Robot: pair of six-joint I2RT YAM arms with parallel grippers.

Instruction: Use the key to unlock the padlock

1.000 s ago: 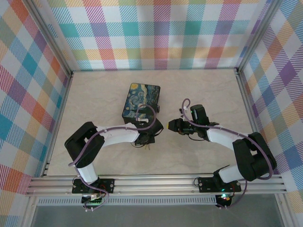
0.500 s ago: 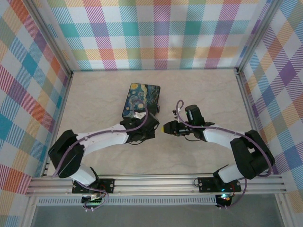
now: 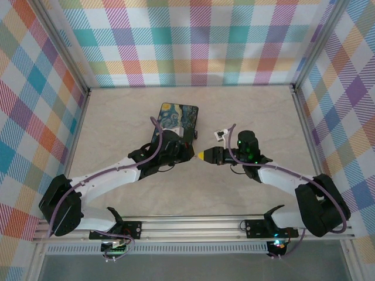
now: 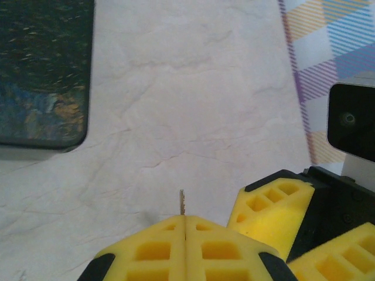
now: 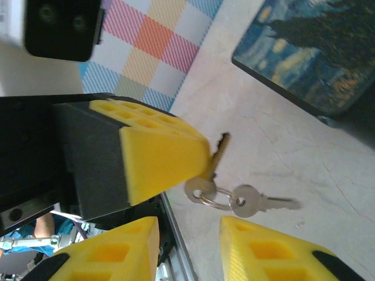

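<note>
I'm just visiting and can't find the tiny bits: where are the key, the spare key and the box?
key [image 5: 217, 153], right wrist view, on its shank.
spare key [image 5: 269, 202], right wrist view, on its blade.
box [image 3: 176, 119], top view, on its painted lid.

Shiny metal key [image 5: 215, 157]; matt yellow plastic left pincer [image 4: 184, 222]; smooth marbled table [image 4: 193, 105]
</note>
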